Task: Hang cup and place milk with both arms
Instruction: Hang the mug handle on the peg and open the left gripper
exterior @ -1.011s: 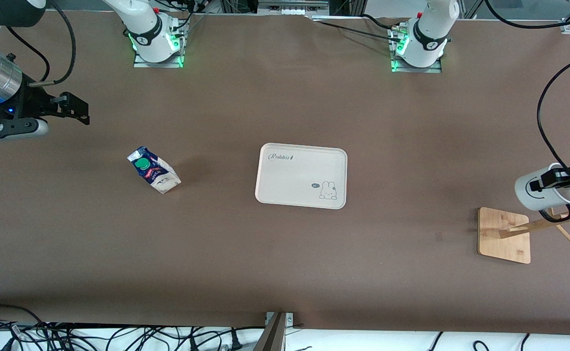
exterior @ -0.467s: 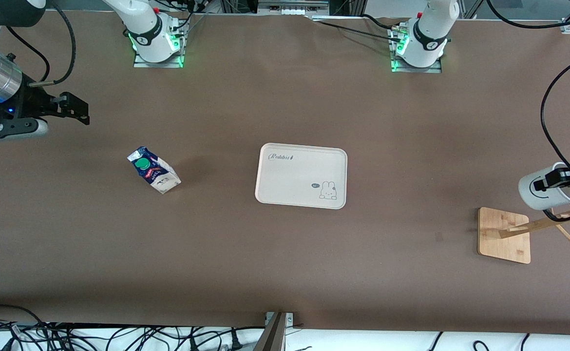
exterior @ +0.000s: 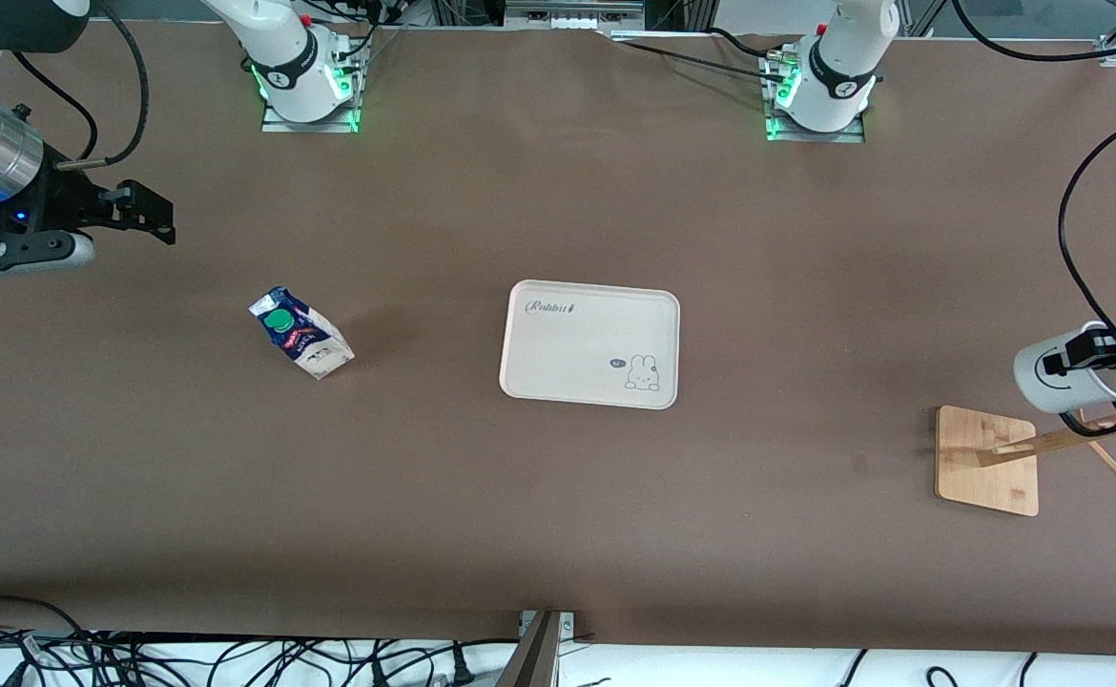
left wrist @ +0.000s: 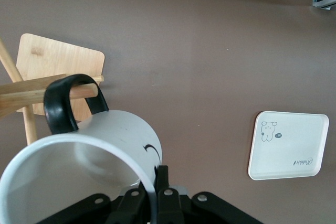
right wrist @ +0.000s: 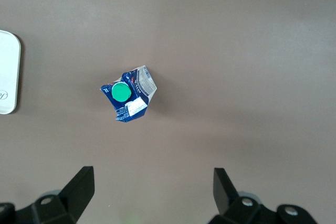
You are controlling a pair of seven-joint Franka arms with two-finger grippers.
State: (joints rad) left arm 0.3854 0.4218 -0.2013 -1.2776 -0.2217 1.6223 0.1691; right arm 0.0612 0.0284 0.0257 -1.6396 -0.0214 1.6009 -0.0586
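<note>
The cup (exterior: 1073,379), a white mug with a black smiley, hangs tilted in the air over the wooden rack (exterior: 985,460) at the left arm's end of the table. My left gripper (exterior: 1054,364) is shut on its rim, one finger inside and one outside (left wrist: 164,178). The black handle (left wrist: 63,103) overlaps a wooden peg (left wrist: 23,94) of the rack; whether the peg passes through the loop I cannot tell. The milk (exterior: 302,334) stands on the table toward the right arm's end. My right gripper (exterior: 159,216) hovers open above the table, the carton (right wrist: 127,95) ahead of its jaws.
A cream tray (exterior: 577,324) with a rabbit drawing lies mid-table, also in the left wrist view as the tray (left wrist: 294,129). Black cables hang near the left arm. The rack's slanted pegs stick out toward the table's end.
The left gripper and the cup have shifted slightly toward the left arm's end of the table. The right arm, the milk and the tray have not moved.
</note>
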